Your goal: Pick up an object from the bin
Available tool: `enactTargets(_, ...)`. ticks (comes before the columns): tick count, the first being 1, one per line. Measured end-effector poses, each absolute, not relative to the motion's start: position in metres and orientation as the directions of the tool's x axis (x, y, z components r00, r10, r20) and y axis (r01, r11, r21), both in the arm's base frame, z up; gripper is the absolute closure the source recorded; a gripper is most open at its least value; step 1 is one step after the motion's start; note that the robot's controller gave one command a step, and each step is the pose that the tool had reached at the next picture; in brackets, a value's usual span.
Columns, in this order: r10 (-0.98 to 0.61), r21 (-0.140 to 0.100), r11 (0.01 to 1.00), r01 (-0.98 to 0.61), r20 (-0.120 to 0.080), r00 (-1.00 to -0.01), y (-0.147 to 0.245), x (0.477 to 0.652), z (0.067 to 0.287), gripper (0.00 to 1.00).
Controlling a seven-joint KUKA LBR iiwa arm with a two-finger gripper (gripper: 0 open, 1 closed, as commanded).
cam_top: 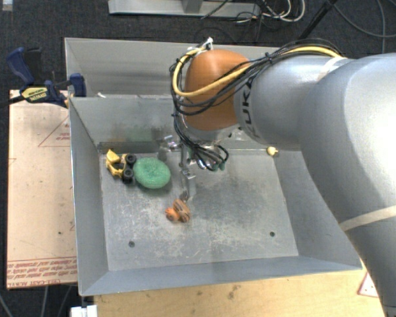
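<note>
While the claw hovers, the bin holds green pad, toy, orange lump.

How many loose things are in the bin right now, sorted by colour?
Yellow and black: 1, a toy vehicle
Green: 1, a round pad
Orange-brown: 1, a small piece just below the gripper
Total: 3
A yellowish speck further right is too small to tell; not counted.
</note>
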State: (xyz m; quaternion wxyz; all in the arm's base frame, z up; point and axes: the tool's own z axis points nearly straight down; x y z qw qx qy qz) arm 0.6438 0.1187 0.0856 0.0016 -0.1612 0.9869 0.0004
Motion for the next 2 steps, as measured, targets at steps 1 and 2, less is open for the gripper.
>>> enactTargets(1,-0.463,0.0,0.886,-0.463,-0.003,-0.886,0.14,0.637,0.091,0.0)
enactTargets(2,-0.694,-0.001,0.72,-0.694,-0.005,-0.72,0.156,0.638,0.082,0.0)
